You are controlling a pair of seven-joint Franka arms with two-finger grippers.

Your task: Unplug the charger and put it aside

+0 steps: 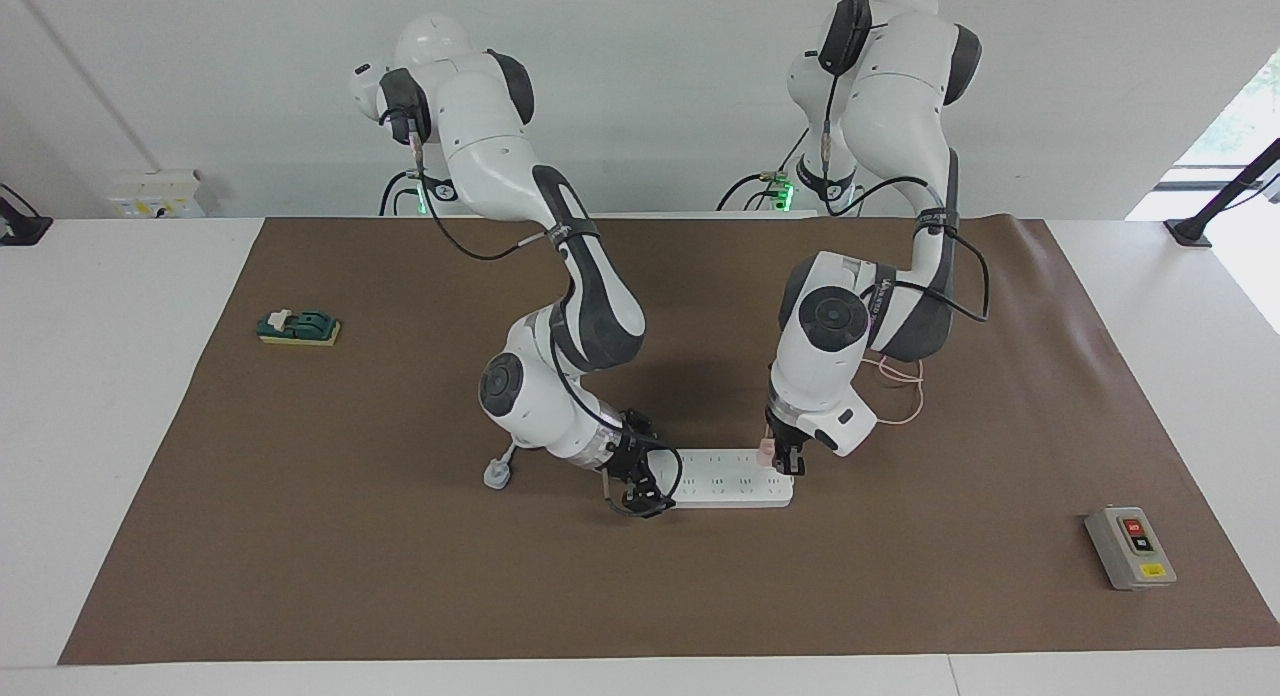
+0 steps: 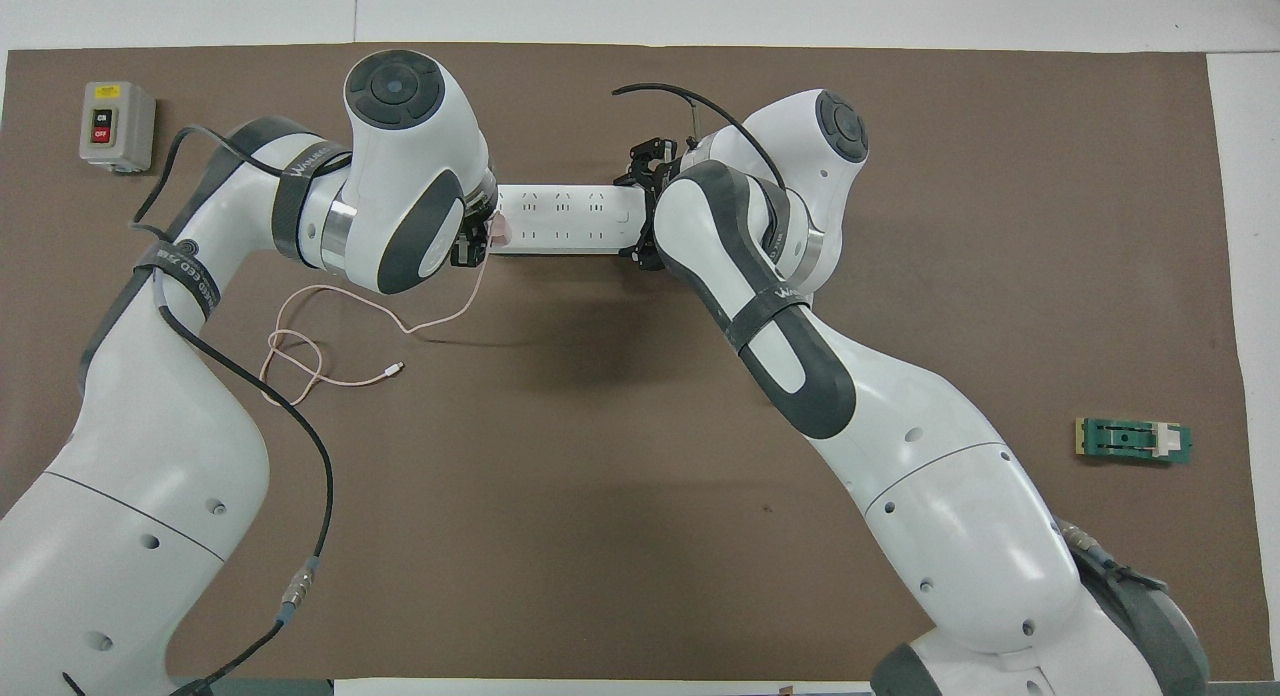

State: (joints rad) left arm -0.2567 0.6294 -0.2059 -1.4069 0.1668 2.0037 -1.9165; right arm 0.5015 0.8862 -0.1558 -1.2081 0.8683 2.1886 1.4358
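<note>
The brown mat [image 1: 400, 576] carries the white power strip [image 1: 725, 479] at its middle. The right gripper [image 1: 640, 496] is down at the strip's end toward the right arm; I cannot tell whether its fingers are together. The left gripper [image 1: 785, 458], fingers clamped on the pink charger [image 1: 765, 452], sits at the strip's other end, the charger plugged in there and its thin cable [image 2: 320, 351] trailing nearer the robots.

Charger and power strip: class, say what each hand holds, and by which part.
The left hand is shut on the pink charger, by its cube body, still plugged into the power strip. The right hand is at the strip's other end; whether it grips cannot be told.
</note>
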